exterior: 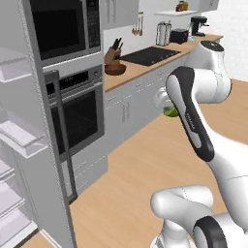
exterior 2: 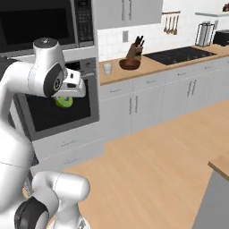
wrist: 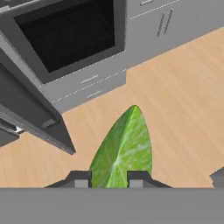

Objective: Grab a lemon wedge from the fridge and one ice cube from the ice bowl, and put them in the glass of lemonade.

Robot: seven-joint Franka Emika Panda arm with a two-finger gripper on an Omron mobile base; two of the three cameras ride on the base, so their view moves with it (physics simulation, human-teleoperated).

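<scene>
My gripper (wrist: 109,179) is shut on the lemon wedge (wrist: 124,151), a yellow-green wedge whose pointed tip sticks out past the fingertips (wrist: 81,179). The right base view has the gripper (exterior 2: 66,97) and wedge (exterior 2: 64,102) in mid-air in front of the black oven (exterior 2: 53,112). Seen from the left base, the wedge (exterior: 170,111) peeks out from behind my forearm. The glass of lemonade (exterior 2: 107,68) stands at the counter's near end. The dark brown ice bowl (exterior 2: 129,64) (exterior: 115,69) sits further along, beside the knife block. The fridge (exterior: 29,145) stands open at the left, showing its white shelves.
A tan knife block (exterior 2: 133,51) stands behind the bowl, and a black cooktop (exterior 2: 179,55) lies further along the counter. The microwave (exterior: 63,26) sits above the oven. An open grey door edge (wrist: 35,118) juts in at the left of the hand view. Below lies wooden floor (exterior 2: 156,161).
</scene>
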